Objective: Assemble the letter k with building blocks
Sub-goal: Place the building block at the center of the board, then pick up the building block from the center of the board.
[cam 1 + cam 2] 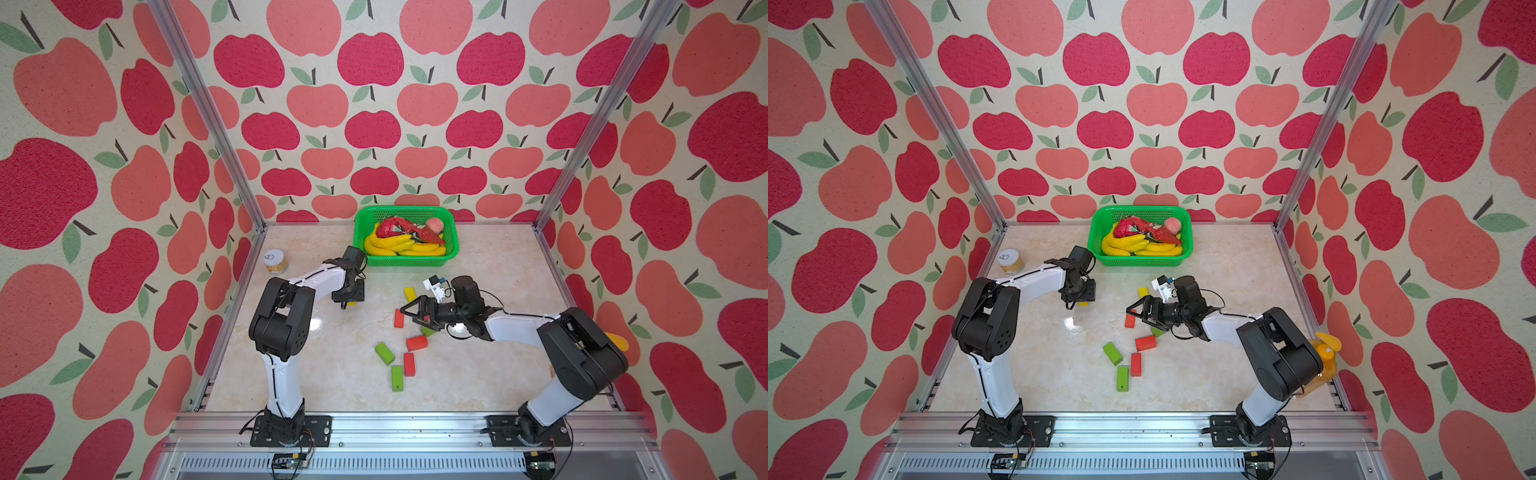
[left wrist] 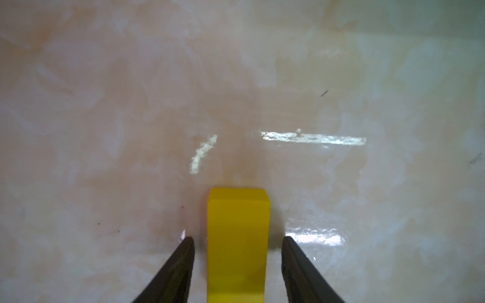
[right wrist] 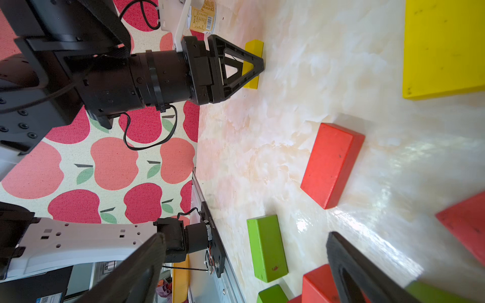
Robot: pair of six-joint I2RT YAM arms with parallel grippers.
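Your left gripper (image 2: 238,238) points straight down, fingers spread astride the yellow block (image 2: 237,217); your right gripper (image 1: 407,312) reaches left, level, fingers wide apart.

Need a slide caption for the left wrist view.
Left gripper open astride a yellow block lying on the marbled tabletop, a gap showing on each side.
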